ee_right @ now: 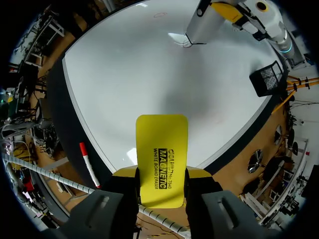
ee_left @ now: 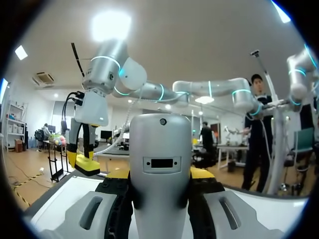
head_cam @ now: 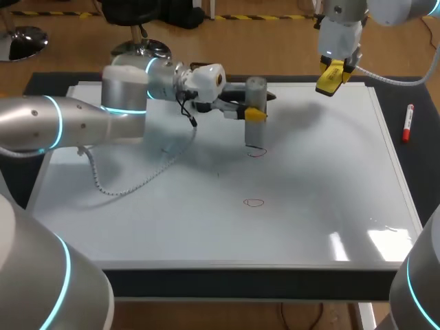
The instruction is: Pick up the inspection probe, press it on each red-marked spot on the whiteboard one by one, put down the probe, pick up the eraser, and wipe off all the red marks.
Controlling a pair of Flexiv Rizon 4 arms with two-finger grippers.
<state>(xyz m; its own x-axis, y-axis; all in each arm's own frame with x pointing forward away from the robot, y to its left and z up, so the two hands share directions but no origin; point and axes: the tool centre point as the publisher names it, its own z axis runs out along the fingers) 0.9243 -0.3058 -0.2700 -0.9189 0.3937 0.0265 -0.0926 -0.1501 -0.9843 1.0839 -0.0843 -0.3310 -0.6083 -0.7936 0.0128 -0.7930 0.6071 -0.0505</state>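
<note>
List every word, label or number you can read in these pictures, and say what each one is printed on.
"MAGNETIC": black print on the yellow eraser in the right tool.
"WHITE BOARD ERASER": smaller line beside it, same eraser.
Third line on the eraser: too small to read.
The red marks on the whiteboard: scribbled loops, no letters.
On the probe and marker: no readable print.

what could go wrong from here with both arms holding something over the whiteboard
1. The right pincer already holds the eraser while the left pincer has the probe standing at a red mark; wiping now might clash the arms.
2. The nearer red mark could be erased before it is pressed.
3. The left arm's cable drapes on the whiteboard and may smear marks.
</note>
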